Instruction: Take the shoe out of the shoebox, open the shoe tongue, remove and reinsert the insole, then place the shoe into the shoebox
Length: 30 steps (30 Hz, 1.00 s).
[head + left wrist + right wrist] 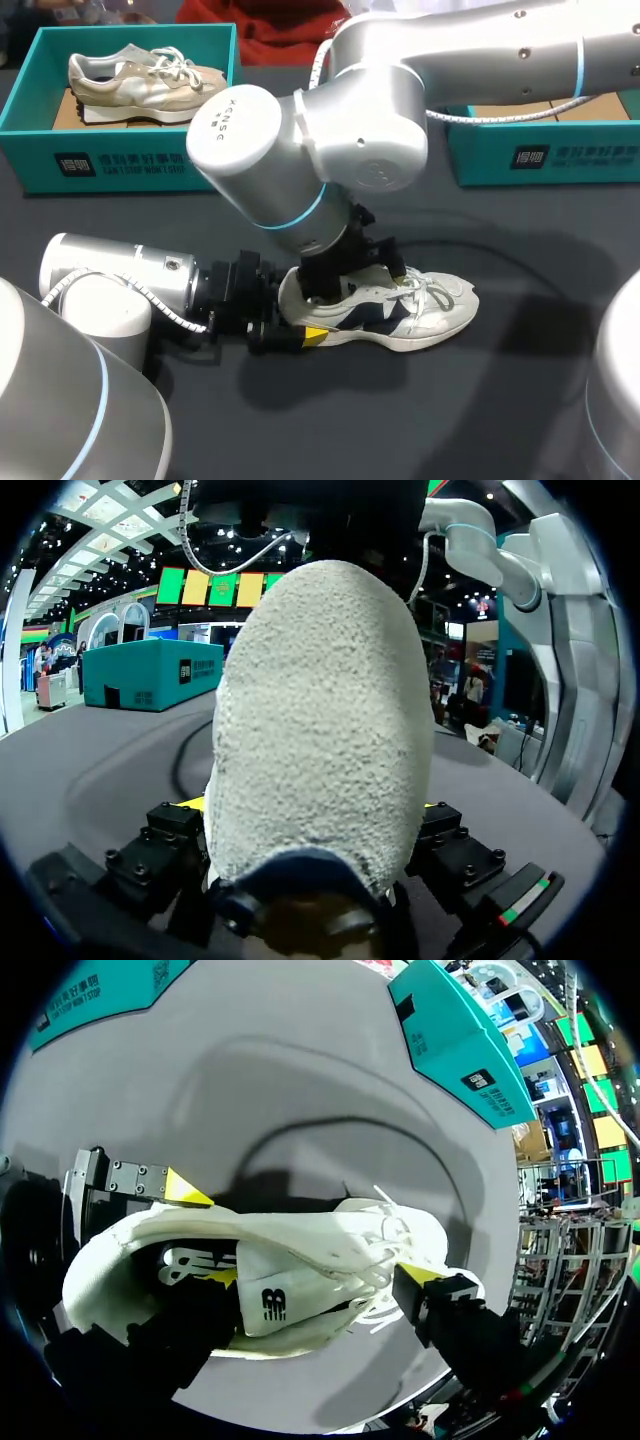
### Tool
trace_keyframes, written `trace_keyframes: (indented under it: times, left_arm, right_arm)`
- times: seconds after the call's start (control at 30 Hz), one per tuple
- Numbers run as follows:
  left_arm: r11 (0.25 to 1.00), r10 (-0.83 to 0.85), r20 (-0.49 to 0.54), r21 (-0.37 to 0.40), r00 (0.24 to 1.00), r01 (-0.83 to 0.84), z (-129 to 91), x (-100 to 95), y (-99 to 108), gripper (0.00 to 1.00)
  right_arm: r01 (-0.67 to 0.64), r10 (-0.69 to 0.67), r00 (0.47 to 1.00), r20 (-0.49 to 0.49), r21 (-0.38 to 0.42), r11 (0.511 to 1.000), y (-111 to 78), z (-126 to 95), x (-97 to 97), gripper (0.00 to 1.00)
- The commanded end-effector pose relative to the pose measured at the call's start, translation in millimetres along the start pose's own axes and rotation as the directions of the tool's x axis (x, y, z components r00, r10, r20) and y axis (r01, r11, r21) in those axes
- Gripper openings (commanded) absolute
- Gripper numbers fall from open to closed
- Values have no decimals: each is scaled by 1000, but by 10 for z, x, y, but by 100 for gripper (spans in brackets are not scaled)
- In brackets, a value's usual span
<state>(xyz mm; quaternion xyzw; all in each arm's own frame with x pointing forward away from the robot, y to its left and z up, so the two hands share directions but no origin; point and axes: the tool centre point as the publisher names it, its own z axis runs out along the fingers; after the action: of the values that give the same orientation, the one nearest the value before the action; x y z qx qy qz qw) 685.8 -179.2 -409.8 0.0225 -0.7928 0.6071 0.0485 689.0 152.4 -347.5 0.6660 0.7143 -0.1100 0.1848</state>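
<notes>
The white shoe (420, 310) with navy side panels lies on its sole on the dark grey surface (500, 400), out of any box, toe pointing away from my left arm. The left pincer (298, 318) lies low at the shoe's heel and pinches it from both sides. In the left wrist view the pale, rough back of the heel (320, 730) fills the space between the black finger blocks, with a sliver of yellow tip showing at each side of it. The right pincer (355, 275) stands over the shoe's mouth, hanging from the big silver arm that crosses above the shoe. It is spread wide. In the right wrist view one yellow tip (225, 1278) sits down inside the mouth behind the tongue (275, 1300), and the other (420, 1273) is at the laces (385, 1245), so tongue and laced upper lie between the two. Well beyond the shoe, on its heel side, a teal shoebox (120, 160) stands open with a beige shoe (140, 80) lying in it. A second teal shoebox (540, 155) stands well beyond the shoe's toe side, its inside hidden by the right arm.
</notes>
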Motion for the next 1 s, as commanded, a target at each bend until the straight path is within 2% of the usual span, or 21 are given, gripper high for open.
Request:
trace_keyframes:
  times: [0.03,0.17,0.23,0.6,0.77,1.0]
  left_arm:
    - [1000,0,-1,-2,1000,0,30,16,35,0]
    - [1000,0,-1,-2,1000,0,30,16,35,0]
    - [1000,0,-1,-2,1000,0,30,16,35,0]
    - [1000,0,-1,-2,1000,0,30,16,35,0]
    - [1000,0,-1,-2,1000,0,30,16,35,0]
    - [1000,0,-1,-2,1000,0,30,16,35,0]
  right_arm:
    - [-225,225,974,-4,-14,974,-53,-25,-65,73]
    - [-229,229,974,-2,-16,973,-46,-33,-101,57]
    - [-231,231,973,-5,-15,973,-47,-35,-130,54]
    - [-232,232,973,-17,1,973,-49,-76,-312,50]
    - [-219,219,974,-56,23,976,-36,-85,-373,47]
    - [-200,205,974,-96,55,978,-27,-49,-381,43]
